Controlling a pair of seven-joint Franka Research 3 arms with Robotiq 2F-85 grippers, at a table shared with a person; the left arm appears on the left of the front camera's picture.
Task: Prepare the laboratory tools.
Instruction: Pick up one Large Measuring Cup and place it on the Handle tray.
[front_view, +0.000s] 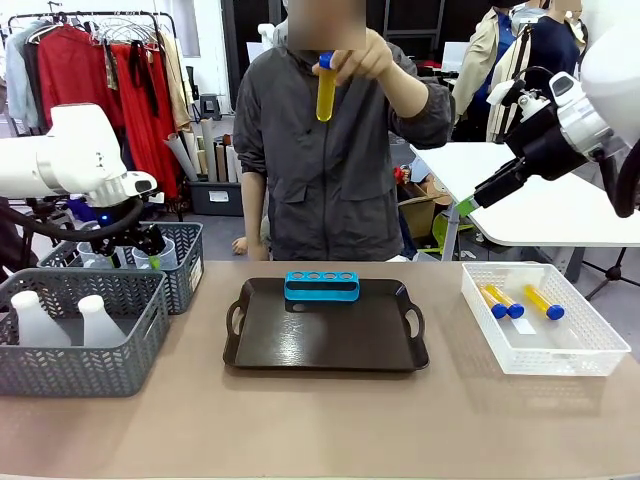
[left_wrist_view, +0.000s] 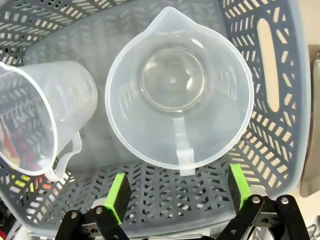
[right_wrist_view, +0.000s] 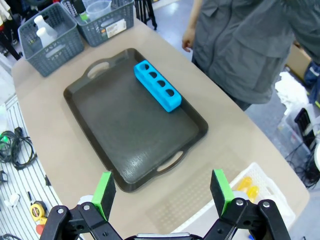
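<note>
A person's hand (front_view: 372, 55) holds a blue-capped yellow tube (front_view: 325, 95) upright, high behind the blue tube rack (front_view: 322, 286) on the brown tray (front_view: 330, 340).

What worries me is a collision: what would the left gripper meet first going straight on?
Likely the upright measuring beaker: its handle and near rim lie ahead of the open left gripper, inside the grey basket. Depth is unclear, so it might just miss.

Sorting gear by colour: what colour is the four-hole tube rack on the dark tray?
Bright blue; the four-hole tube rack shows best in the right wrist view.
</note>
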